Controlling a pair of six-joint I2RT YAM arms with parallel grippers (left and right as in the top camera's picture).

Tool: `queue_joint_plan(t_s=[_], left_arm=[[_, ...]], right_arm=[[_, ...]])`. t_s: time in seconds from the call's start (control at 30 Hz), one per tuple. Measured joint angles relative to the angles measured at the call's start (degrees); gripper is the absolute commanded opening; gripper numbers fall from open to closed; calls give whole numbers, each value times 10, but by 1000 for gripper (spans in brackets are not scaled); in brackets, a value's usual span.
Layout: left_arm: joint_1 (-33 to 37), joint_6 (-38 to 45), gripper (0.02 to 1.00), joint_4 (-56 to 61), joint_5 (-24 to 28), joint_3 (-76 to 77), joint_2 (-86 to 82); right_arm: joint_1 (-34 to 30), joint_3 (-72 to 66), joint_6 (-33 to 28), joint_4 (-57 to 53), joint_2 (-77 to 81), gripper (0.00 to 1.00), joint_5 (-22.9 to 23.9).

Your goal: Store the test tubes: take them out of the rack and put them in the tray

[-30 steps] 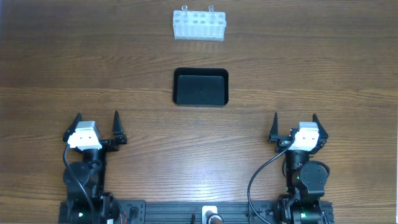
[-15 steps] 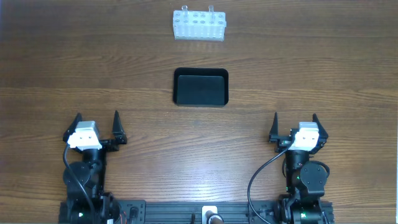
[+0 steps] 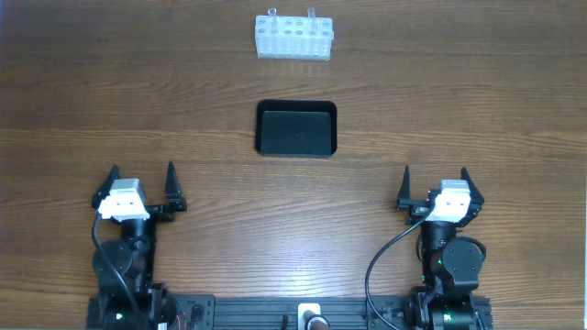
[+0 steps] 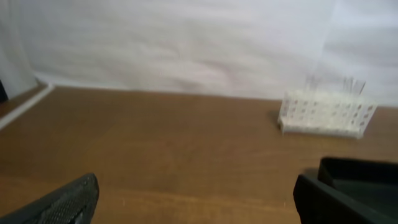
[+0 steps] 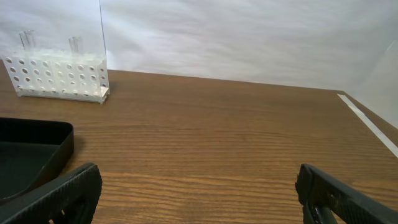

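Note:
A white test tube rack [image 3: 293, 38] stands at the table's far middle, with two clear test tubes [image 3: 271, 14] [image 3: 311, 13] upright in its back row. The rack [image 4: 326, 114] [image 5: 57, 77] shows in both wrist views too. A black tray [image 3: 296, 128] lies nearer, empty, between the rack and the arms. My left gripper [image 3: 142, 178] sits open near the front left, far from the rack. My right gripper [image 3: 434, 182] sits open near the front right, nothing between its fingers. The tray's corner [image 4: 357, 174] [image 5: 31, 155] lies ahead of each gripper.
Bare wooden table [image 3: 477, 101] spreads on both sides of the tray and rack. A white wall [image 5: 249, 37] rises behind the table's far edge. The arm bases stand on a black rail [image 3: 303, 312] along the front.

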Motion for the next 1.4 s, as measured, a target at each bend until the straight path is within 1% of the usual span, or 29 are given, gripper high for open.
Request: queue_joint_plan(t_s=[0.13, 0.23, 0.5, 0.73, 0.97, 1.1, 1.17, 1.3, 1.4], left_arm=[[0, 0, 998, 9, 2, 6, 4], [0, 0, 998, 5, 2, 41, 31], [-3, 0, 998, -38, 7, 259, 193], [-57, 0, 998, -127, 15, 457, 368], [-111, -7, 996, -176, 17, 562, 503], [-141, -36, 998, -198, 19, 601, 588], [-153, -70, 998, -203, 17, 620, 630], [-168, -149, 991, -210, 0, 669, 713], [-181, -181, 996, -213, -11, 708, 775]], right_arm=[[0, 0, 0, 0, 0, 991, 0], [0, 0, 0, 0, 0, 993, 0], [0, 0, 0, -1, 0, 991, -1], [0, 0, 0, -1, 0, 993, -2], [0, 0, 0, -1, 0, 991, -2], [0, 0, 0, -1, 0, 993, -2], [0, 0, 0, -1, 0, 993, -2], [0, 0, 0, -1, 0, 991, -2], [0, 0, 0, -1, 0, 991, -2]])
